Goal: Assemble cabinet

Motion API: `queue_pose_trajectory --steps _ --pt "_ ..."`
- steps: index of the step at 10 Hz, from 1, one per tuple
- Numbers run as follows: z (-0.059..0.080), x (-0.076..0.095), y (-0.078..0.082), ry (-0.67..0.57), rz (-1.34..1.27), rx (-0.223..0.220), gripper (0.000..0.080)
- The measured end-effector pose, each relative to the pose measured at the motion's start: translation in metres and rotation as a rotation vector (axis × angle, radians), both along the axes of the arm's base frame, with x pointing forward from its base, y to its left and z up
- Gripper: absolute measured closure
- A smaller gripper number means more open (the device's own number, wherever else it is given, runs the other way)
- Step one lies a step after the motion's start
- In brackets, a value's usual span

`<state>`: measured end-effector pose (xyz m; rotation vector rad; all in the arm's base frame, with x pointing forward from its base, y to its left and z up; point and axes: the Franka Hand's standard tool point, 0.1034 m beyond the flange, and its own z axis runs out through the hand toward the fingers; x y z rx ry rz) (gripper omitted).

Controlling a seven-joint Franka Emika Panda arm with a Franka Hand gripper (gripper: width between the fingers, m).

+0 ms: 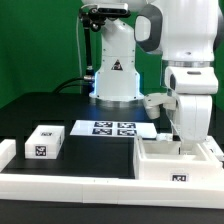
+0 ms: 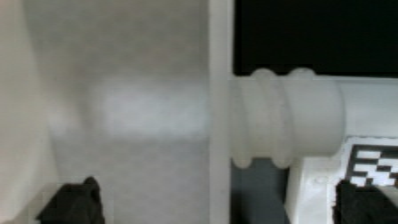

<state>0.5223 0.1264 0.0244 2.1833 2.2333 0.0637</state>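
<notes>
The cabinet body [image 1: 160, 158], a white open box, stands at the exterior view's right, just behind the front rail. My gripper [image 1: 178, 135] reaches down over its far right side. In the wrist view a broad white wall of the cabinet [image 2: 107, 110] fills one side, and a ribbed white cylinder [image 2: 285, 110] lies beside it. The gripper [image 2: 217, 205] has its dark fingertips [image 2: 71, 202] wide apart, with the wall's edge and a dark gap between them. It looks open and holds nothing that I can see. A small white tagged block [image 1: 45, 142] lies at the exterior view's left.
The marker board [image 1: 115, 128] lies flat in the middle of the black table. A long low white rail [image 1: 90, 186] runs along the front and turns up at the left end [image 1: 8, 150]. The arm's base [image 1: 115, 75] stands at the back.
</notes>
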Motion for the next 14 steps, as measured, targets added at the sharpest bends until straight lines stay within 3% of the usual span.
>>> queue_pose_trajectory --steps 3,6,7,8,12,14 --pt "0.001 0.000 -0.001 0.001 -0.001 -0.001 0.0151" --pt "0.041 -0.006 -0.005 -0.007 -0.020 -0.030 0.0151" --pt "0.053 -0.015 0.000 -0.018 -0.035 -0.030 0.0151" --pt "0.056 -0.031 0.007 -0.010 -0.041 -0.031 0.0151" --pt "0.044 -0.071 0.057 0.001 -0.061 0.005 0.0151" --pt "0.026 -0.080 0.060 0.030 -0.062 0.009 0.0151"
